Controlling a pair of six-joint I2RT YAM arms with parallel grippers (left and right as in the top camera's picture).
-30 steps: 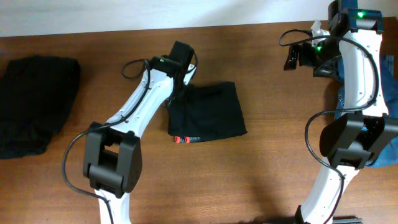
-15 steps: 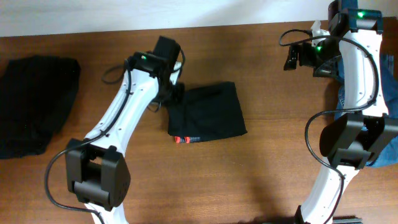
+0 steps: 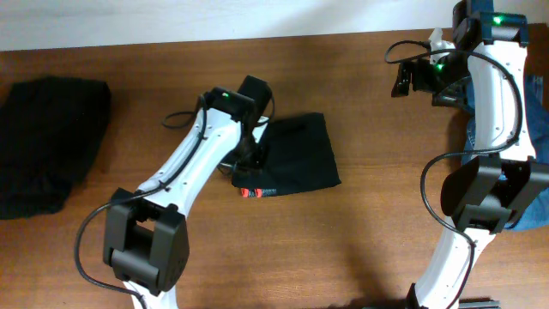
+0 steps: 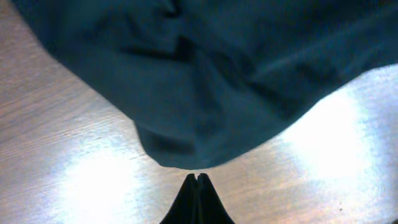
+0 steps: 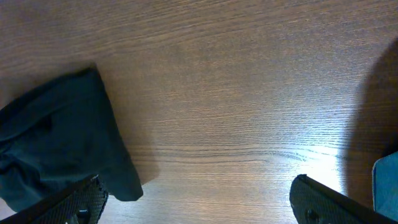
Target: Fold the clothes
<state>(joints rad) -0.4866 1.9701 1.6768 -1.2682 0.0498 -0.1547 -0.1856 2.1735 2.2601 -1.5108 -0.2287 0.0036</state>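
While 1 trousers (image 3: 296, 154) lie folded, 2 arms (image 3: 184, 176) (image 3: 493, 103)

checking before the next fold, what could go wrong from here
The left tool looks shut just off the edge of the trousers, no fabric visibly pinched, so a pull may come away empty. Pushing in shut could instead bunch the folded stack. The right tool sits open far off, so nothing pins the cloth.

Black trousers (image 3: 296, 154): thin soft fabric, folded into compact, roughly square bundle, lying flat mid-surface. Grey waistband with bright red stripe (image 3: 250, 193) showing at near-left corner. Fabric edge rumpled, slightly creased on left side.
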